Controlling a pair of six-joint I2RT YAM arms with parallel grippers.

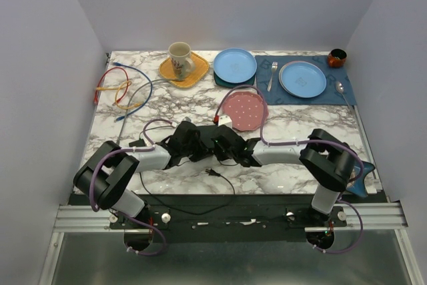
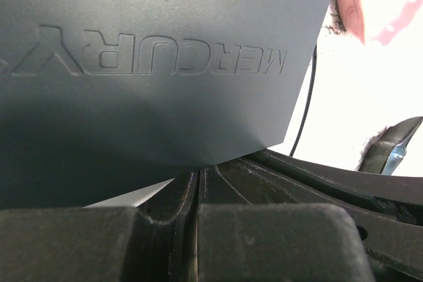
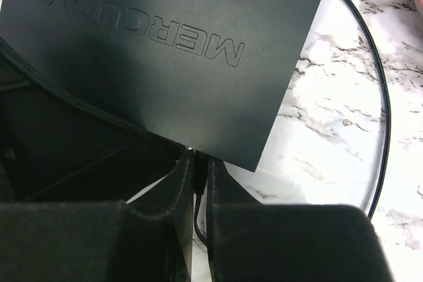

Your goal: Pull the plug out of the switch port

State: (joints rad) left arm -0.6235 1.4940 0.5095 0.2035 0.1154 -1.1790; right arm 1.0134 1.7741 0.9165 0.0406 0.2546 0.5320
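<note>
The switch (image 3: 165, 51) lies flat near the middle of the marble worktop (image 1: 307, 121), with both arms closing on it from either side, so that from above it is almost wholly hidden beneath them. In the wrist views its matte-black lid with raised lettering fills most of the frame. The left gripper (image 2: 198, 189) is closed, fingers pressed together right at the switch's near edge – whether anything is pinched between them cannot be told. The right gripper (image 3: 198, 170) stands narrow, its fingers clamped on a thin black cable (image 3: 197, 196) at the switch's edge; the plug itself is hidden. A second black cord (image 3: 383, 97) curves over the marble to one side of the box. Just beyond the grippers sits a pink dotted plate (image 1: 245, 110) – close by. Farther back are a mug (image 1: 180, 60) on a yellow plate (image 1: 197, 71), two blue plates (image 1: 235, 65) (image 1: 302, 79), a fork (image 1: 272, 75), a spoon (image 1: 340, 89) and an orange cup (image 1: 337, 57). Coloured cables (image 1: 117, 88) lie tangled at the far left.
</note>
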